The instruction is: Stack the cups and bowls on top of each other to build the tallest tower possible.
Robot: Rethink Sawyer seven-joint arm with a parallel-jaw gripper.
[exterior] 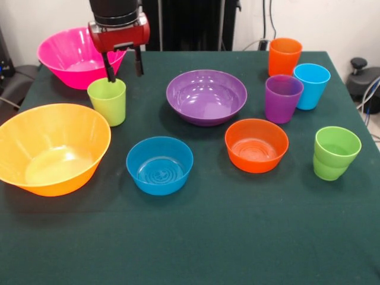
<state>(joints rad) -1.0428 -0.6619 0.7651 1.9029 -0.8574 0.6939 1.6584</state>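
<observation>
Glossy plastic bowls [206,97]; matt cloth [237,237].

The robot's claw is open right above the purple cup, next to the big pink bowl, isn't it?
Not quite. The cup under the gripper is the lime-yellow cup, not a purple one. The purple cup stands far off on the other side, by the light blue cup. The rest is right: the front view shows the gripper open, beside the big pink bowl.

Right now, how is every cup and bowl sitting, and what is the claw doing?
gripper: open, one finger just above lime cup
lime cup: upright
green cup: upright
orange cup, purple cup, blue cup: upright
five bowls: upright, unstacked
</observation>
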